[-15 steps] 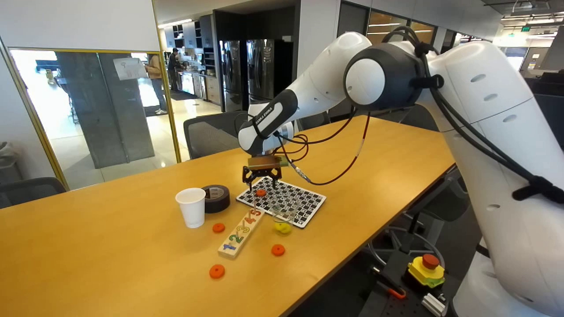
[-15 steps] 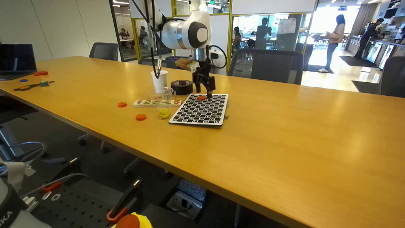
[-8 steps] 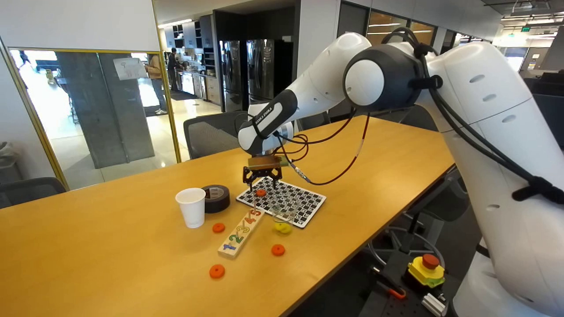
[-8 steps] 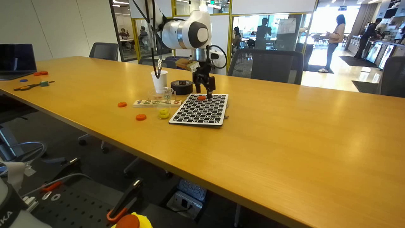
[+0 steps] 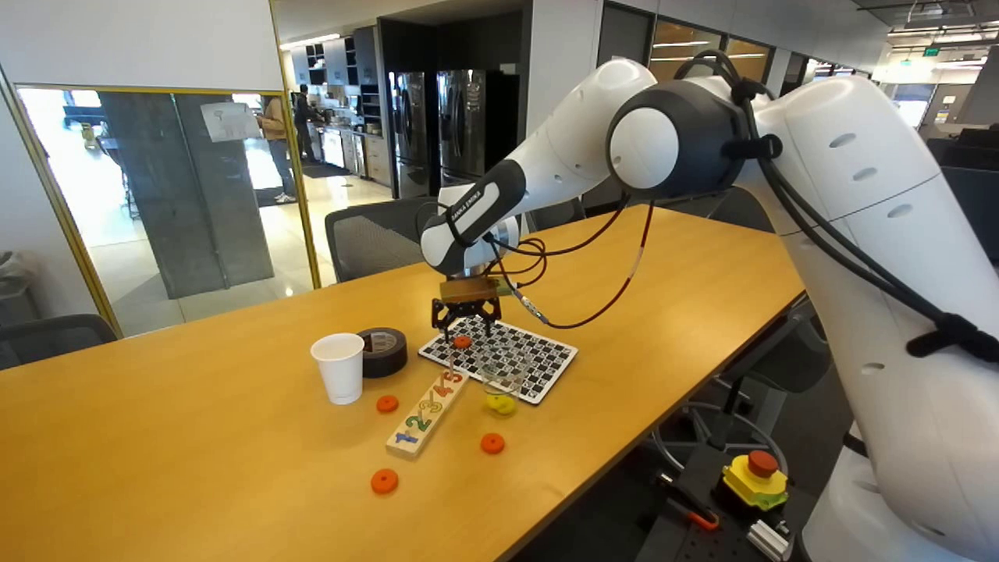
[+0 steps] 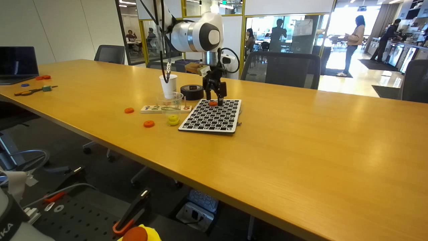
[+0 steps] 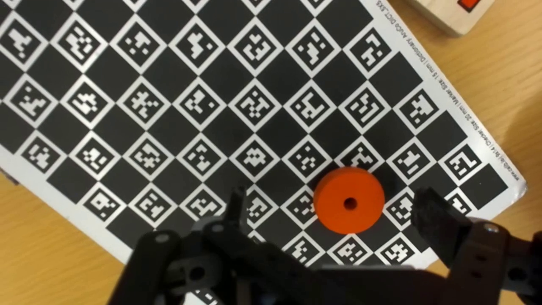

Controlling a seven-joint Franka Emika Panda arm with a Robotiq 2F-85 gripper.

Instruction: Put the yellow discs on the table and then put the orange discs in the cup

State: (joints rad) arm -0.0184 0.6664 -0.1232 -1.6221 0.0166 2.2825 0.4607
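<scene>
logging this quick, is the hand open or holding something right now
Hand: open, holding nothing; the orange disc on the checkered board is ungripped.

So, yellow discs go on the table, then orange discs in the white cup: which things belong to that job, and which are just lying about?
For the job:
yellow discs, in the clear cup
orange discs
white cup
table

Just lying about:
tape roll
number board
checkered board
laptop
blue disc

I find both exterior views well back from the gripper (image 5: 468,337), slanting down across the table (image 6: 317,150) toward it and a chair (image 6: 281,68) beyond. The wrist view sits close above the gripper's own fingers (image 7: 440,224), staring steeply down at the checkered board (image 7: 226,131), which both exterior views also catch.
</scene>
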